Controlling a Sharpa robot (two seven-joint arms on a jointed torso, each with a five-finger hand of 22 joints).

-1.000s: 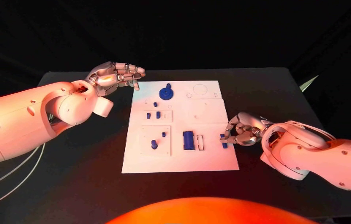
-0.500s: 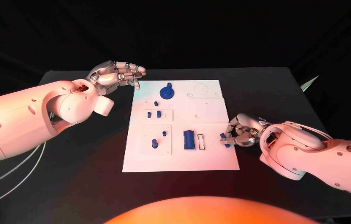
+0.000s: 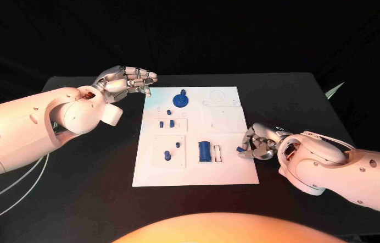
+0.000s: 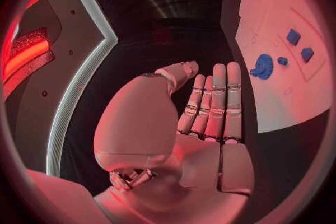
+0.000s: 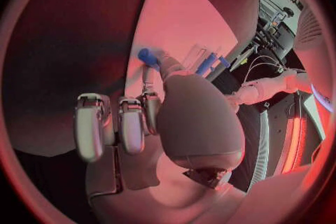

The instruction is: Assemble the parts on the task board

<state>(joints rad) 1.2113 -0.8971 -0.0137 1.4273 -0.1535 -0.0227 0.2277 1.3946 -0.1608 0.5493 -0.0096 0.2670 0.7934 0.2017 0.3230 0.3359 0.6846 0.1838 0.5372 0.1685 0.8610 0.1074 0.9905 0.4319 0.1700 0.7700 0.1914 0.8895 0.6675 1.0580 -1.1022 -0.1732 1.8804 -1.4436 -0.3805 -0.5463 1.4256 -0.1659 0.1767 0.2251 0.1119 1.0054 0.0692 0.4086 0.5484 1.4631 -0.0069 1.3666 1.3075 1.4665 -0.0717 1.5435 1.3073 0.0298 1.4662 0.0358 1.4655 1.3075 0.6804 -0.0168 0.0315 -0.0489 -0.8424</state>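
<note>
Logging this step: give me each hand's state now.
Left hand: holds nothing, fingers apart, beside the task board.
Right hand: pinching a small blue part.

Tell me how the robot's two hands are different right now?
The left hand hovers off the task board's far left corner and holds nothing; the right hand hovers at the board's right edge, pinching a small blue part. The left hand's fingers lie straight and side by side; the right hand's curl in. Both are silver hands on white arms.

White task board (image 3: 229,171) flat; blue parts (image 3: 204,152) on it
</note>
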